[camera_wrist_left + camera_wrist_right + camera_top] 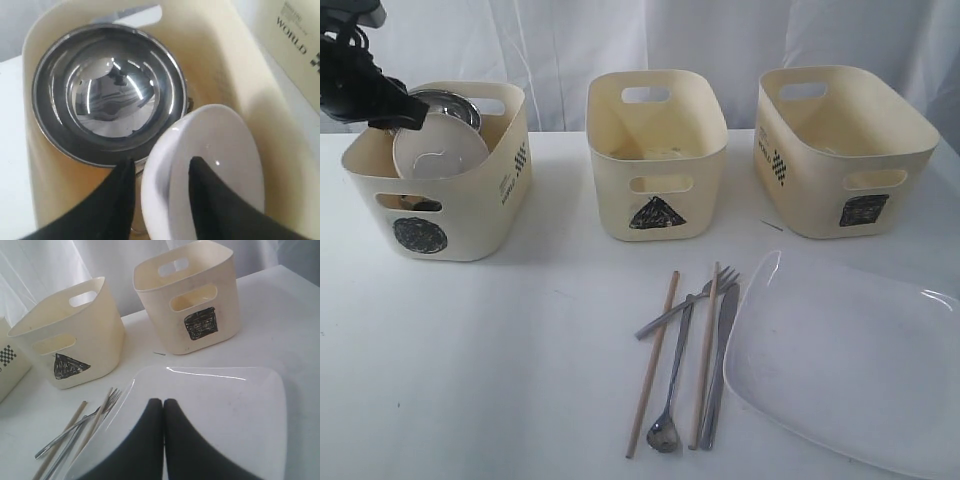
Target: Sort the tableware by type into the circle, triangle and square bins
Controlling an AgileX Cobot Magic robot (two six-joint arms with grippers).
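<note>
Tableware first, Ben: where does it lie?

Split up, Ana. The white bowl (440,148) and the steel bowl (455,103) are inside the circle bin (470,220), at the left of the exterior view. The white one is tilted up on its edge, just beside the steel one. On the surface (470,380) in front of the triangle bin (610,200) lie two wooden chopsticks (652,365), the spoon (672,390), the fork (685,308) and the knife (720,350), bunched and partly crossing. The large white square plate (850,380) lies just beside them, in front of the square bin (800,190).

And the left arm?

It reaches down into the circle bin from over the bin's far left corner. The left gripper (162,162) sits astride the white bowl's rim, one finger (120,200) outside it beside the steel bowl, the other inside the bowl. The jaws stand apart with a gap on each side of the rim, so nothing is pinched.

The right one?

Out of the exterior view. Its wrist camera shows the right gripper (163,407) hanging over the plate, pointed towards the triangle and square bins, its two fingers pressed together with nothing between them
</note>
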